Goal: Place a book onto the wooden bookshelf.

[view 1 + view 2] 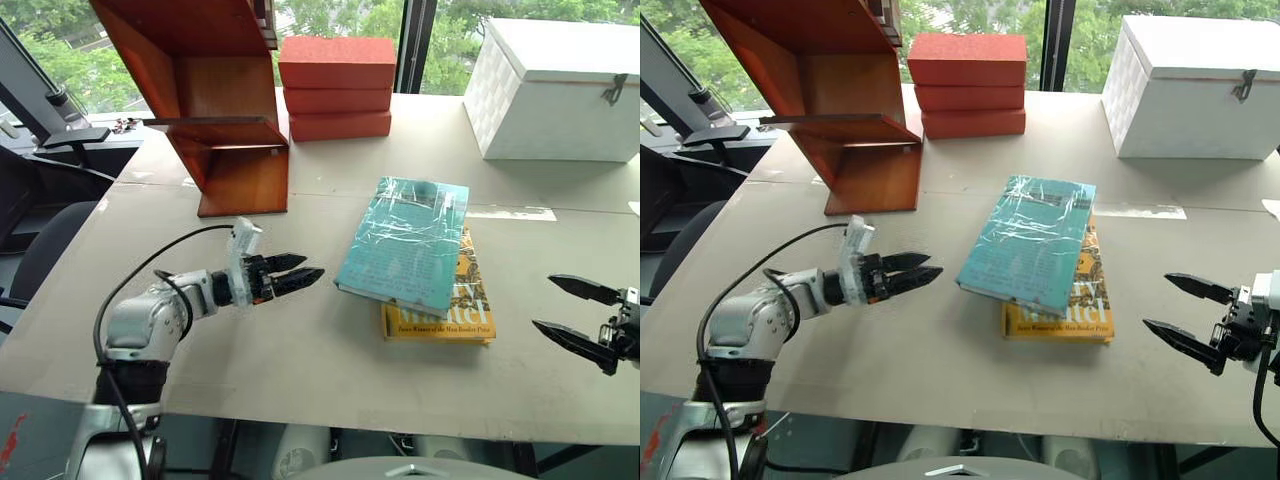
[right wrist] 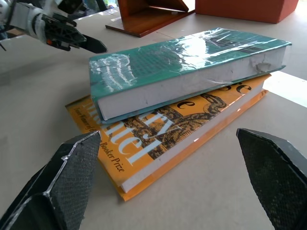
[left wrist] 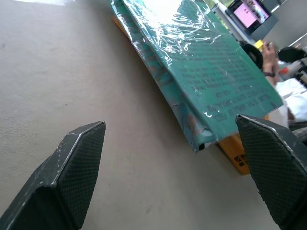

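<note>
The teal book point(image 1: 405, 243), wrapped in shiny crinkled plastic, lies flat on the table on top of a yellow-orange book point(image 1: 440, 318). The wooden bookshelf point(image 1: 215, 90), reddish-brown with slanted sides, stands at the back left of the table. My left gripper point(image 1: 312, 268) hovers low over the table just left of the book, pointing at its spine edge, open and empty. In the left wrist view the book's near corner point(image 3: 201, 139) sits between the spread fingers point(image 3: 76, 163). My right gripper point(image 1: 543, 301) hangs open and empty to the right of both books.
A stack of red-orange boxes point(image 1: 337, 88) stands beside the bookshelf at the back. A white woven box point(image 1: 560, 90) occupies the back right corner. A black office chair point(image 1: 40, 240) sits off the table's left edge. A white strip of tape point(image 1: 510, 213) lies right of the book.
</note>
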